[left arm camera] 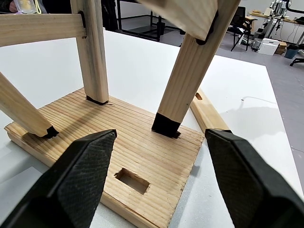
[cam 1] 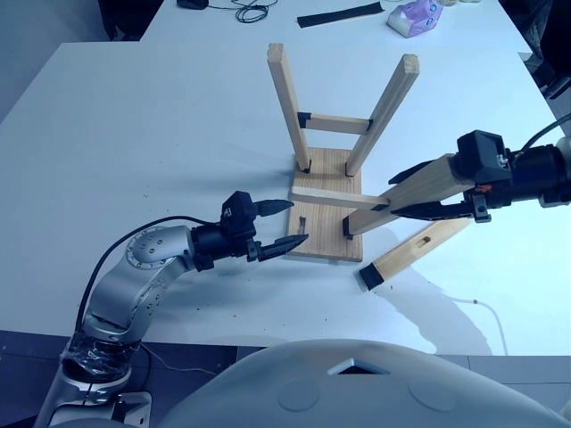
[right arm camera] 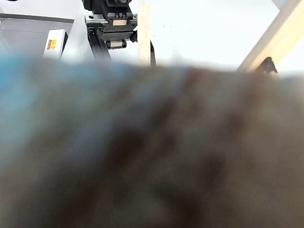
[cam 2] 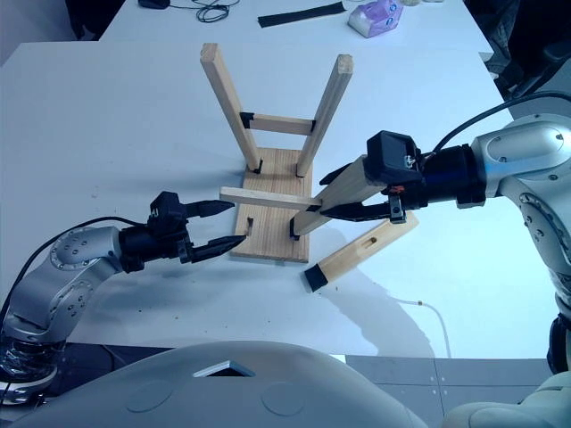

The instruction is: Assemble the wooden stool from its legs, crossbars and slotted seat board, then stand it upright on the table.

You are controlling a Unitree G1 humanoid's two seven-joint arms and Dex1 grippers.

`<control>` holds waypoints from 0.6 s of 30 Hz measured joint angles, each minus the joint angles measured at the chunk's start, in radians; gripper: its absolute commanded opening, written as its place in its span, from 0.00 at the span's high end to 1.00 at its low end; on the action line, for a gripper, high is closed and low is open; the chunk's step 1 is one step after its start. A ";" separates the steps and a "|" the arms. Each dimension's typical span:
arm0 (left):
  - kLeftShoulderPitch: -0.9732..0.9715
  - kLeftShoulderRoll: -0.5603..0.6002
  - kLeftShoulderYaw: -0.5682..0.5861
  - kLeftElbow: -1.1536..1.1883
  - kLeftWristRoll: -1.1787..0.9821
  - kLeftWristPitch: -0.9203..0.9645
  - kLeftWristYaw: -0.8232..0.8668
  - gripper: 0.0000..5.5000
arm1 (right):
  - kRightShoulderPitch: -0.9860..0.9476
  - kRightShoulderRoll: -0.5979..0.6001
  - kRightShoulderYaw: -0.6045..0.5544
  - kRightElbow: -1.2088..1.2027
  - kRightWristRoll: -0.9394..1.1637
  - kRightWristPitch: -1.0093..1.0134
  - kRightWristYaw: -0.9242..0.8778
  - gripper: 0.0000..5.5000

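Note:
The slotted seat board [cam 1: 323, 178] lies flat on the white table [cam 1: 134, 134]. Two legs [cam 1: 287, 102] [cam 1: 385, 107] stand in its far slots, joined by a crossbar [cam 1: 337, 123]. My right gripper [cam 1: 412, 192] is shut on a third leg [cam 1: 433, 176], which is tilted with its black foot at the board's near right slot. A crossbar [cam 1: 326, 198] sticks out leftward from that leg. The fourth leg [cam 1: 412, 253] lies loose on the table beside the board. My left gripper [cam 1: 297, 221] is open at the board's near left corner, close to an empty slot [left arm camera: 131, 180].
At the table's far edge are a tissue pack [cam 1: 413, 18], a black strap [cam 1: 339, 15] and cables [cam 1: 250, 11]. A thin white cable [cam 1: 486, 312] lies near the front right. Open tabletop spreads to the left of the board.

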 measured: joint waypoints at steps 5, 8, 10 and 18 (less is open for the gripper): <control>0.001 -0.002 0.000 0.000 0.001 0.000 0.002 0.37 | -0.005 -0.001 0.014 -0.002 -0.006 0.000 -0.011 0.63; 0.001 -0.002 0.001 0.000 0.002 0.000 0.002 0.37 | -0.005 -0.003 0.011 0.004 -0.005 0.000 -0.010 0.63; 0.005 -0.002 0.004 0.000 0.003 -0.001 0.004 0.37 | 0.007 -0.007 -0.007 0.002 0.000 0.000 -0.011 0.63; 0.033 -0.008 0.021 0.000 0.013 -0.005 0.016 0.37 | 0.063 -0.019 -0.071 -0.028 0.028 0.041 -0.066 0.63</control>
